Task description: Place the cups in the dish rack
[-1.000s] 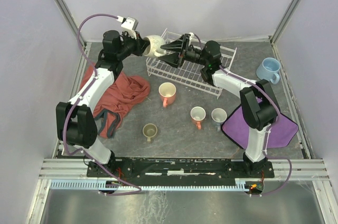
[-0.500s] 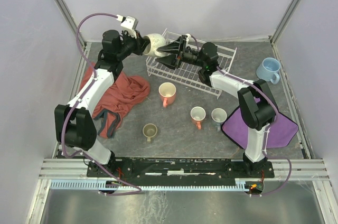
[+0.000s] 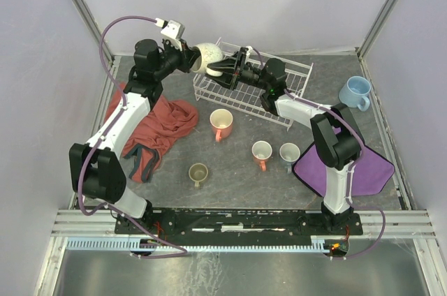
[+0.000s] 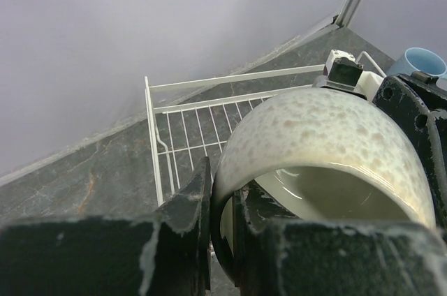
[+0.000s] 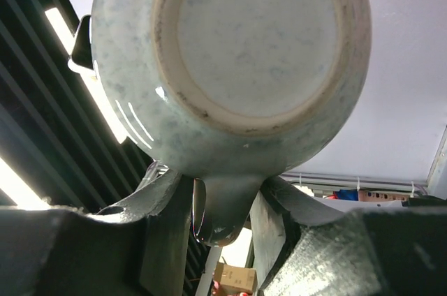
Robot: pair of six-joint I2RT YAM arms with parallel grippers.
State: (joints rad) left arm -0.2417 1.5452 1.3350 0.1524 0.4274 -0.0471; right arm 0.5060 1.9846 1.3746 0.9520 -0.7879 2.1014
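Note:
A cream speckled cup (image 3: 208,57) hangs on its side in the air over the left end of the white wire dish rack (image 3: 244,107). My left gripper (image 3: 192,61) is shut on its rim, one finger inside and one outside (image 4: 222,184). My right gripper (image 3: 222,67) comes from the opposite side, and its fingers are closing around the cup's handle (image 5: 222,202) below the cup's base (image 5: 244,45). On the table lie a salmon-orange cup (image 3: 221,123), a white-and-orange cup (image 3: 261,151), a grey-blue cup (image 3: 289,153), an olive cup (image 3: 198,172) and a light blue cup (image 3: 355,91).
A red cloth (image 3: 157,125) lies crumpled at the left under my left arm. A purple cloth (image 3: 363,167) is spread at the right by my right arm's base. Walls close in the table at the back and sides.
My right gripper's jaws have closed in on the cup's handle. The cup and my left gripper have shifted slightly up.

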